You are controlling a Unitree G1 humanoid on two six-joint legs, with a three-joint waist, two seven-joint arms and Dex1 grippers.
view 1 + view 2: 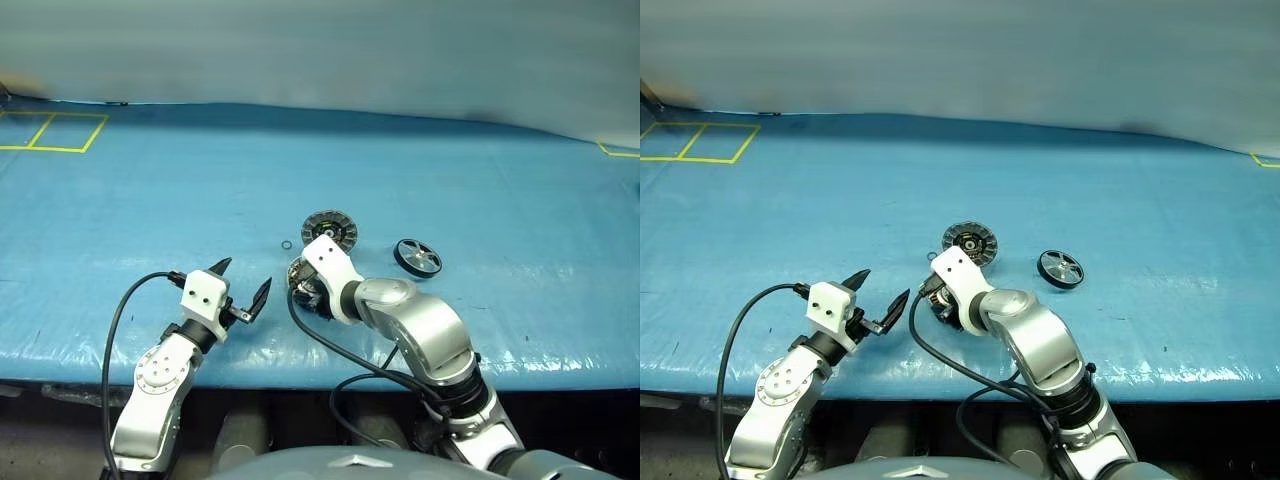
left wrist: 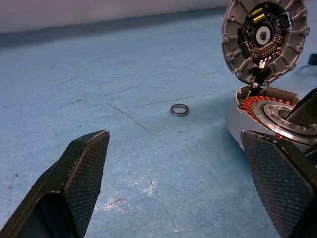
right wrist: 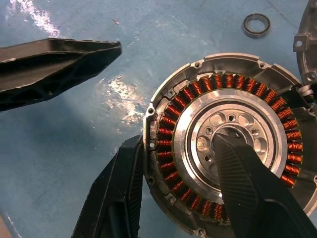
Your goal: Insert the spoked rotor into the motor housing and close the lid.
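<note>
A blue tarp-covered table [image 1: 150,190] holds a small motor in pieces. The motor housing [image 3: 225,144], a shallow silver cup ringed with copper windings, lies near the front edge with its lid [image 2: 262,37] standing open on a hinge at the far rim, circuit board facing forward. The right gripper [image 3: 181,186] straddles the housing's rim, one finger outside the wall and one over the silver hub; the jaws are partly apart, and whether they pinch the rim or merely bracket it cannot be told. The left gripper [image 1: 240,283] hovers just to the housing's left, level above the tarp, jaws wide and empty. The spoked rotor [image 1: 418,256], a small black wheel, lies flat to the right of the housing, apart from it and untouched. A small metal ring [image 2: 179,109] rests on the tarp to the left of the lid. The step appears to be steadying the housing; doing it well likely means holding the rim without pressing the windings, leaving the bore clear for the rotor. In the head views the right wrist covers most of the housing, and the rotor's spokes are too small to count.
</note>
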